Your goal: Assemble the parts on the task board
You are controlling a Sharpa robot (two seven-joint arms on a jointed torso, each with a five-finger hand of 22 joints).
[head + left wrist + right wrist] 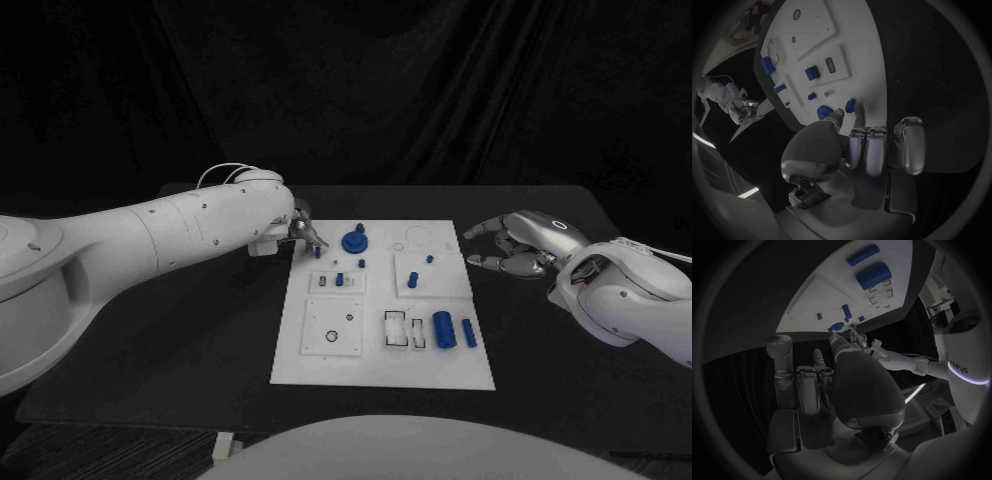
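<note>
Left hand (299, 232) reaches over the far left corner of the white task board (378, 366), fingertips above a small blue part (850, 105) standing on the board. Right hand (516, 243) hovers off the board's far right edge, fingers curled, holding nothing. Two blue cylinders (453, 329) lie at the board's near right.

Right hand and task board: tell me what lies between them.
Nothing: in the head view only bare black table separates the right hand from the board edge. The hand holds nothing.
</note>
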